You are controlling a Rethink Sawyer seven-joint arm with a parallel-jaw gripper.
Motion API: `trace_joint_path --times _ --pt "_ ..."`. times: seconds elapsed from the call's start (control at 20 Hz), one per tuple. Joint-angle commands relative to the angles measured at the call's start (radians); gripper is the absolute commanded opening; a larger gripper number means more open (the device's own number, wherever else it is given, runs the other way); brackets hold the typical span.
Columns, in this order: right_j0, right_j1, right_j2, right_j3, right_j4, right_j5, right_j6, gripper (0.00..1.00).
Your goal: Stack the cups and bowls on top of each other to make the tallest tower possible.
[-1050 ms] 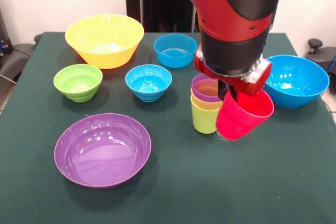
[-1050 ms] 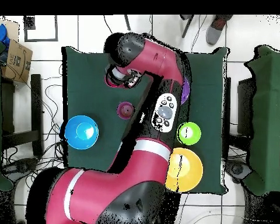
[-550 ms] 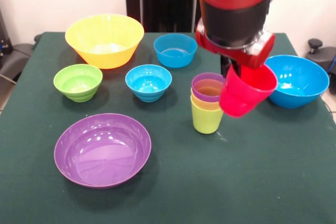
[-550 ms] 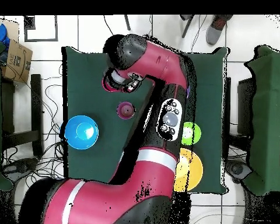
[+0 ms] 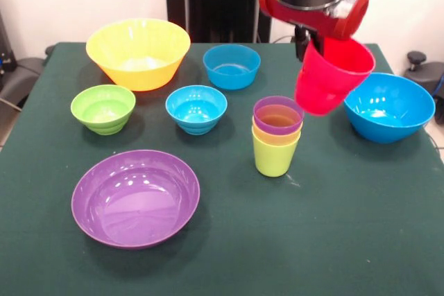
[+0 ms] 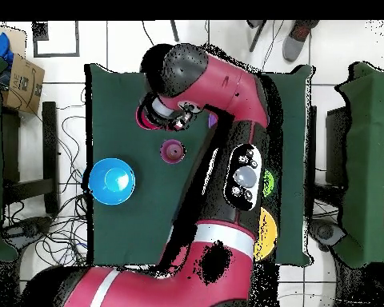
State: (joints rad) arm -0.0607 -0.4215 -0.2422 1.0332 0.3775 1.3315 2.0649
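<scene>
Lifting clear of the worktop (image 5: 347, 240), the end effector (image 5: 306, 45) is clenched on the rim of the red cup (image 5: 331, 74), which hangs tilted from it in mid-air, mouth up and canted. A second ago that cup was low, beside but not touching the tower (image 5: 276, 136); half a second ago it had risen to about the tower's top; now its base rides above the tower's rim and off to one side of it. That gain in height means, by my reading, the cup can now travel sideways over the tower without clipping it, so the step in hand is carrying it across for placing on top.

Below and beside the end effector, the tower stands as three nested cups: lime green lowest, yellow in it, purple uppermost, unmoved across the frames. On the other side of the end effector sits the large blue bowl (image 5: 389, 107), partly hidden behind the red cup. Farther from the end effector, beyond the tower, lie the two small blue bowls (image 5: 196, 109), the small green bowl (image 5: 103, 108), the yellow-orange bowl (image 5: 138, 53) and the wide purple bowl (image 5: 135, 197), all where they were.

From overhead the arm (image 6: 227, 88) covers much of the worktop; the tower's purple mouth (image 6: 173, 149) shows near the wrist.
</scene>
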Motion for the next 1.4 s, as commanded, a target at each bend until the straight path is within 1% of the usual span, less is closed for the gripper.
trace_joint_path --times 0.05,0.15,0.25,0.55,0.8,1.05,1.4 --pt "-0.021 -0.048 0.135 0.107 -0.115 0.108 -0.217 0.0" --pt "-0.026 -0.045 0.134 0.104 -0.141 0.108 -0.226 0.0" --pt "-0.032 -0.035 0.14 0.108 -0.153 0.086 -0.229 0.0" --pt "-0.033 0.012 0.153 0.063 -0.21 0.051 -0.214 0.0" --pt "-0.034 0.03 0.158 0.055 -0.256 0.019 -0.214 0.0" --pt "-0.034 0.043 0.177 0.04 -0.275 0.001 -0.196 0.0" --pt "-0.021 0.015 0.211 0.101 -0.277 -0.048 -0.161 0.0"
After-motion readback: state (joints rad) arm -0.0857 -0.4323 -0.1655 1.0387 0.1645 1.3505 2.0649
